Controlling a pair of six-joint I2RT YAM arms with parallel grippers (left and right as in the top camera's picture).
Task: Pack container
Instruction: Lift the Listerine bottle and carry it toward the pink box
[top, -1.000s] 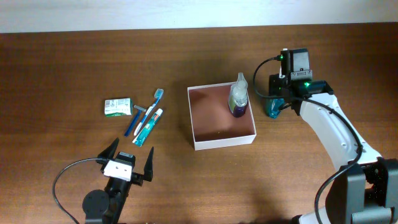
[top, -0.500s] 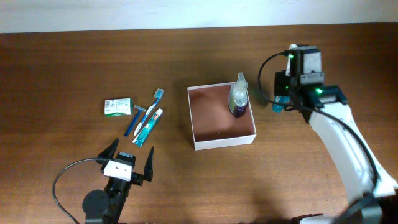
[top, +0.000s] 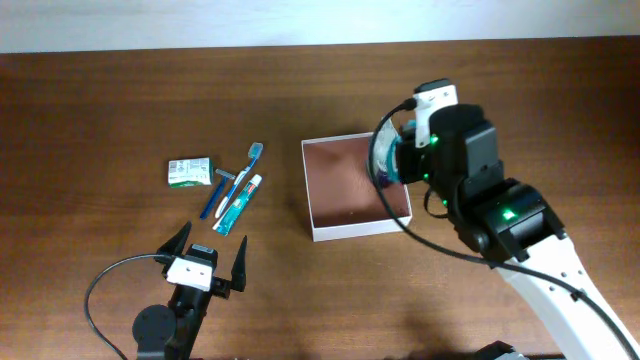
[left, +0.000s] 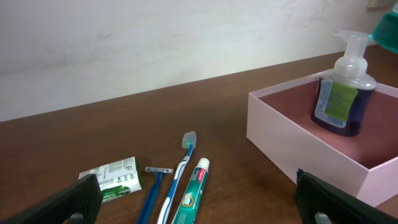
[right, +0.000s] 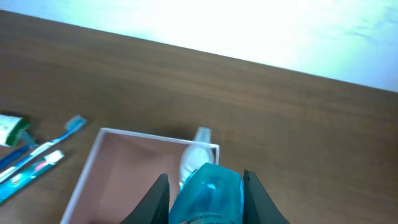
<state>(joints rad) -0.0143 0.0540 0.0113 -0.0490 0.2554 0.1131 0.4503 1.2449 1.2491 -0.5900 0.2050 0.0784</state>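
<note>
The container (top: 360, 228), a shallow white-walled box with a reddish-brown inside, sits mid-table. It also shows in the left wrist view (left: 280, 143) and the right wrist view (right: 118, 168). A clear pump bottle (top: 381, 152) stands upright in its far right corner. My right gripper (top: 402, 162) is shut on a teal bottle (right: 206, 190) and holds it above that corner, over the pump bottle (right: 194, 152). My left gripper (top: 212, 242) is open and empty near the front edge, just in front of the loose toiletries.
Left of the container lie a green-and-white soap packet (top: 188, 171), a blue razor (top: 222, 185), a toothbrush (top: 240, 172) and a toothpaste tube (top: 238, 205). The right arm hides the container's right wall in the overhead view.
My right gripper has risen and moved left with the teal bottle, from beside the container's right wall to above its far right corner. The left arm has not moved.
</note>
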